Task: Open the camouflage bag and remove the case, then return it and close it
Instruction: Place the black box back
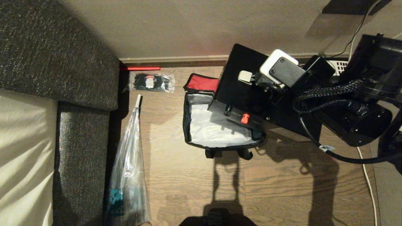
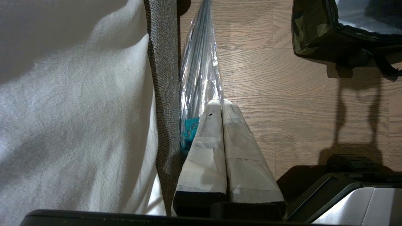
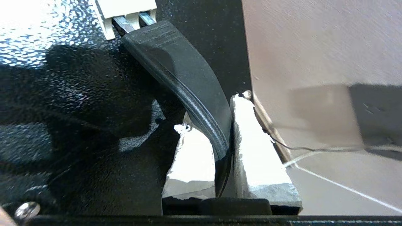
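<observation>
1. Gripping the case (image 1: 248, 91) by its black top handle (image 3: 188, 84), the right gripper (image 3: 224, 138) has its two taped fingers (image 3: 254, 157) pressed against either side of the handle strap, as the right wrist view shows.
2. In the head view, the case hangs tilted above the far right part of the camouflage bag (image 1: 220, 125), at about 1 o'clock from the bag's centre. A small red button (image 1: 244, 118) shows on the case's lower face, and a pale end mount (image 1: 246, 77) of the handle shows on top.
3. The camouflage bag sits open on the wooden floor (image 1: 188, 182), near the middle of the head view. Its pale inner lining is exposed, and the red-lined flap (image 1: 201, 83) is folded back at 12 o'clock.
4. The left gripper (image 2: 221, 103) hangs parked over the floor with its taped fingers pressed together, holding nothing.
5. A clear plastic-wrapped bundle (image 1: 128, 169) lies along the edge of a grey sofa (image 1: 78, 125), at 9 o'clock from the bag.
6. A small packet of black items (image 1: 152, 82) lies by the wall, at 10 o'clock from the bag.
</observation>
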